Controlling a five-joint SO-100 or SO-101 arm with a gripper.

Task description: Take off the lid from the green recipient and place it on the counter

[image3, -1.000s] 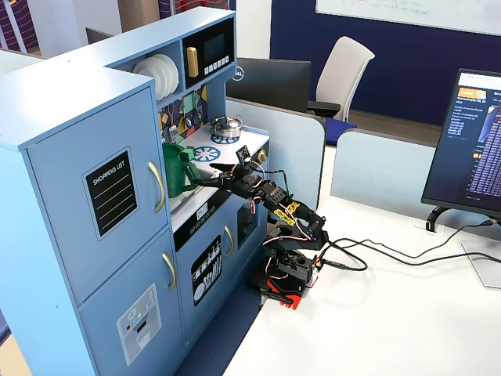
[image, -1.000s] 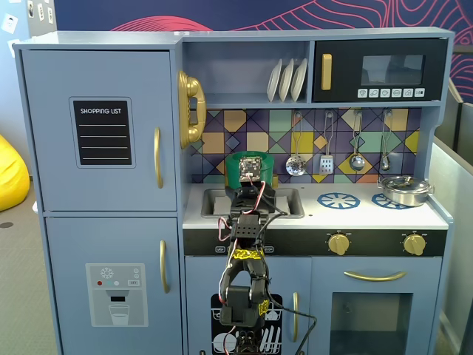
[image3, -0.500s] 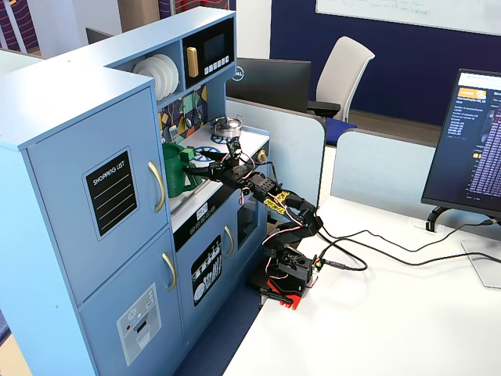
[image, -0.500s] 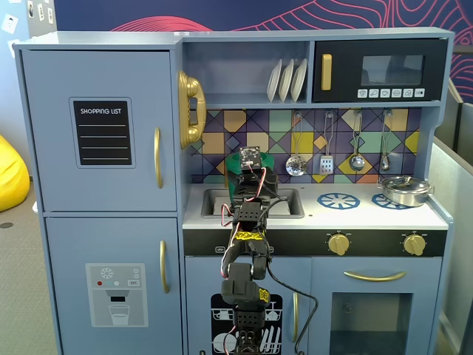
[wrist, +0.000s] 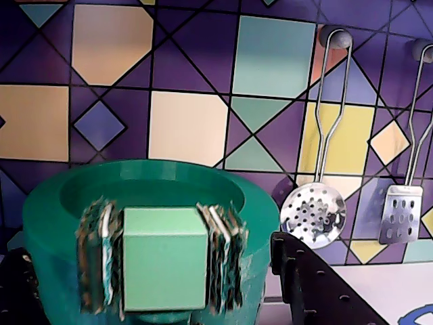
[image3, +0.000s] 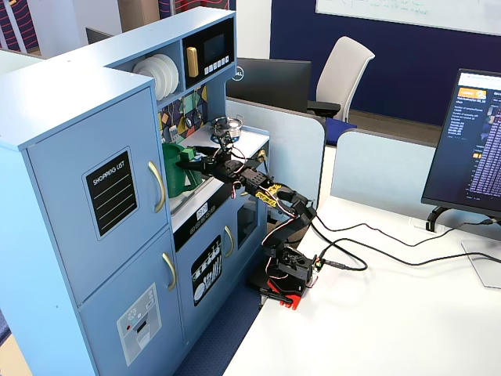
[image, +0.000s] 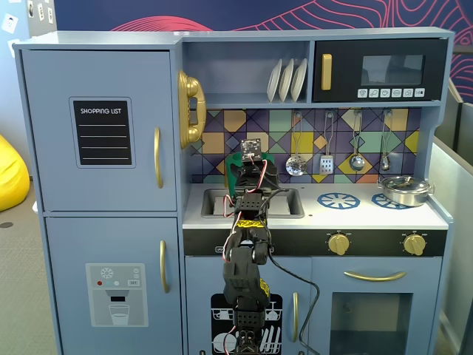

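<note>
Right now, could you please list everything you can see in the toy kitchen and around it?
green recipient: one, dark green, at the counter's left end.
counter: one, white, blue burner rings, sink.
metal pot: one, silver, right burner.
plates: three, white, upper shelf.
utensils: four, silver, hanging on the backsplash.
phone: one, gold, by the shelf.
monitors: two, black, one on the desk.
chair: one, white, behind.
gripper: one, black, at the recipient's rim.
</note>
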